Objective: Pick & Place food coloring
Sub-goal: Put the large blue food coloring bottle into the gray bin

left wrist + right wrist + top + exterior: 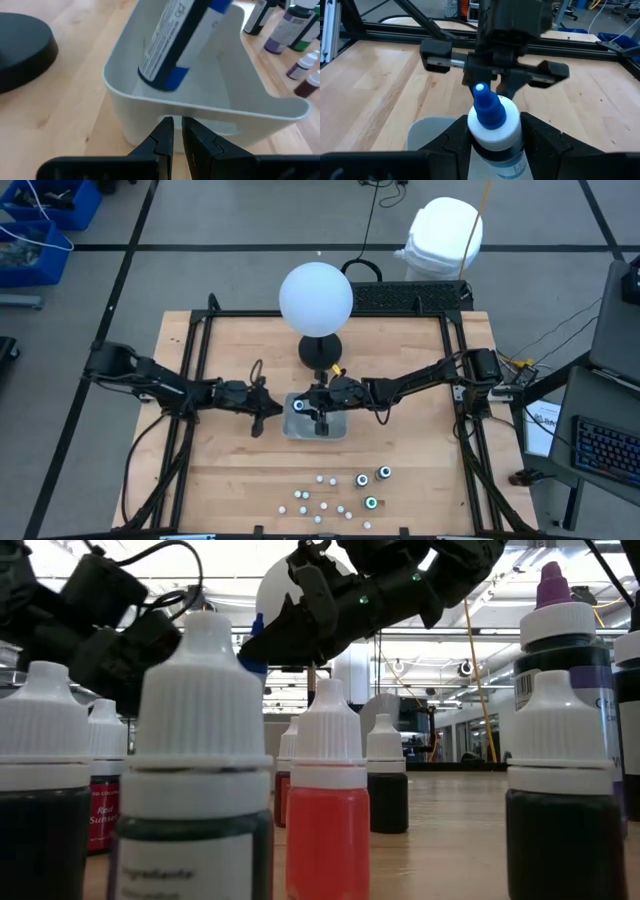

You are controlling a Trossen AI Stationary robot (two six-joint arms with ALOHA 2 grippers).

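— where's your right pincer [495,131] just now?

— over the grey tray [300,426] in the middle of the wooden surface [230,470], in front of the white globe [316,298]. my two fingers are closed on a blue-tipped food coloring bottle [492,125], gripping it just under its white collar. the bottle hangs tilted in the air above the tray; its base is clear of the tray.

— and the left pincer [177,132]?

— it sits just outside the tray's rim, fingers nearly together with only a thin slit between them, holding nothing.

— the rest of the food coloring?

— the other bottles [340,498] stand clustered near the front edge of the surface, well apart from the tray: small white-capped ones, with a few larger dark ones with ringed tops beside them.
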